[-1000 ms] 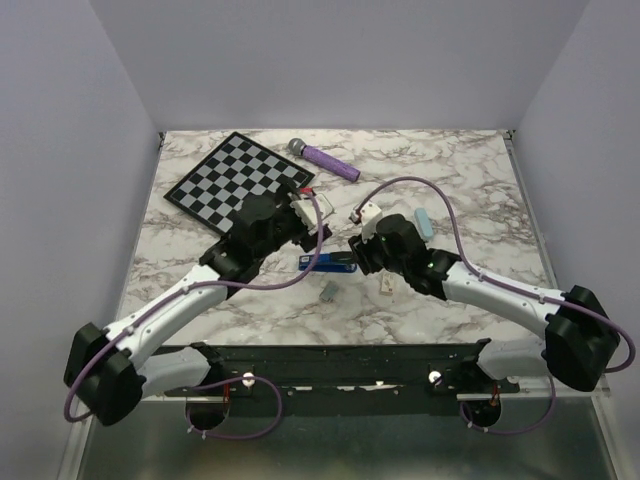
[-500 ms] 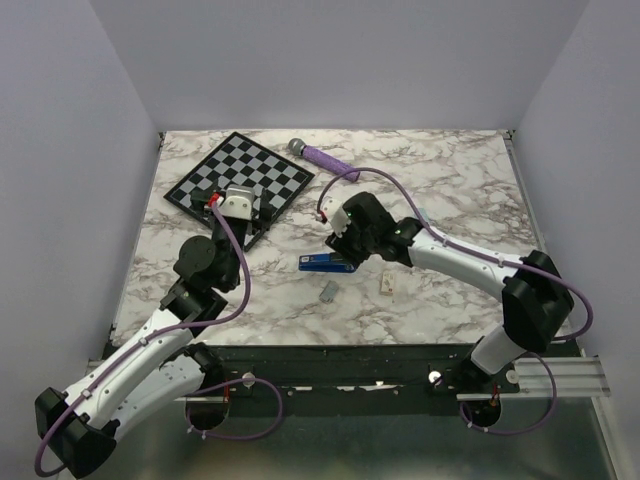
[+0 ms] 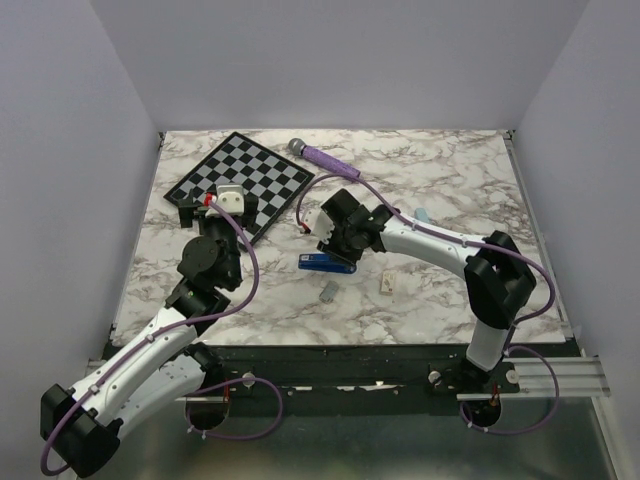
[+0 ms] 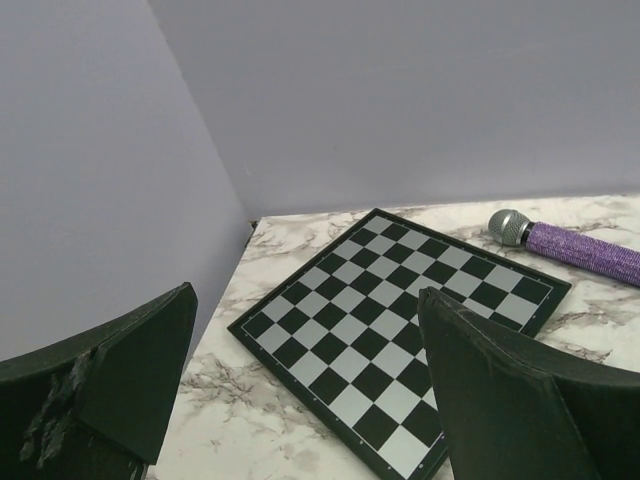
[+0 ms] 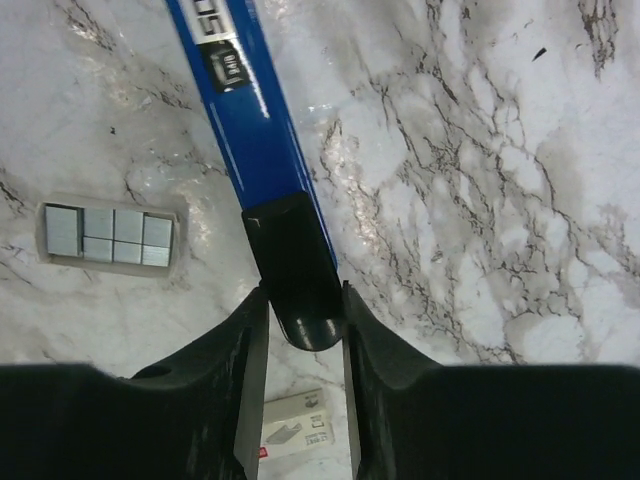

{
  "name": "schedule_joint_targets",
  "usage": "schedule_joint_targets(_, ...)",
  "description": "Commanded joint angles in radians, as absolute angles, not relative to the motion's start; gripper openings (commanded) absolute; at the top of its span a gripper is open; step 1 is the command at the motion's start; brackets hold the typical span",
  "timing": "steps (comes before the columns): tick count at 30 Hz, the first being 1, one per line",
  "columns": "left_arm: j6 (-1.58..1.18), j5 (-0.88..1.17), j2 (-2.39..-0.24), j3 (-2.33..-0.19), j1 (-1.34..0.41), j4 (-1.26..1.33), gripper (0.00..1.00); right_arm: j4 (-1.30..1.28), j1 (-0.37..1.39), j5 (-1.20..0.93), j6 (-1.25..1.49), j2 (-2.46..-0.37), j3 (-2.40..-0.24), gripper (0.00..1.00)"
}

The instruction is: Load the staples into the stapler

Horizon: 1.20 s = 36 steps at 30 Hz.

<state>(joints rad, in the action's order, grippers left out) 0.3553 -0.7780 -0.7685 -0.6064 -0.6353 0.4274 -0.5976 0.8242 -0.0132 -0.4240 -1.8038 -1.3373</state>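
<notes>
Moved: left arm (image 3: 160,330) withdrawn from the middle of the table (image 3: 450,180) toward its near-left corner; right arm (image 3: 440,240) folded further in over the stapler (image 5: 255,120). Stapler itself unshifted.
Chessboard (image 3: 250,165): far-left corner.
Left gripper (image 4: 305,300): spread wide, empty, raised over the chessboard's near edge, likely parked clear of the work.
Right gripper (image 5: 303,298): narrowed, seemingly pinching the stapler's black end, probably to steady it or pull it open.
Stapler: dark blue, lying flat midway between the side edges, nearer the near edge.
Staples (image 5: 110,235): silver strip in a pale tray, just beside the stapler, not yet loaded.
</notes>
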Motion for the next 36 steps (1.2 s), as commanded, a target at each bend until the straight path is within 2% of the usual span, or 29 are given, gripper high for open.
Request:
schedule_joint_targets(1,0.356,-0.799,-0.749,-0.598,-0.626,0.456,0.99,-0.663,0.833,-0.009,-0.454,-1.856,-1.368,0.24)
schedule_joint_targets(4,0.351,-0.793,-0.749,-0.595,-0.624,0.459,0.99,-0.661,0.834,-0.008,-0.449,-1.874,-1.348,0.15)
schedule_joint_targets(13,0.345,-0.781,-0.762,-0.594,-0.620,0.453,0.99,-0.644,0.839,-0.006,-0.393,-1.891,-1.299,0.15)
schedule_joint_targets(15,0.345,-0.785,-0.762,-0.595,-0.620,0.453,0.99,-0.652,0.839,-0.006,-0.373,-1.855,-1.310,0.20)
schedule_joint_targets(22,0.345,-0.816,-0.750,-0.583,-0.617,0.483,0.99,-0.666,0.839,-0.043,-0.311,-1.735,-1.365,0.60)
schedule_joint_targets(25,0.341,-0.830,-0.746,-0.577,-0.614,0.499,0.99,-0.655,0.839,-0.037,-0.310,-1.756,-1.382,0.70)
schedule_joint_targets(29,0.341,-0.834,-0.746,-0.577,-0.611,0.499,0.99,-0.649,0.839,-0.006,-0.307,-1.830,-1.420,0.73)
schedule_joint_targets(36,0.334,-0.833,-0.746,-0.577,-0.603,0.495,0.99,-0.660,0.838,0.031,-0.296,-1.960,-1.526,0.70)
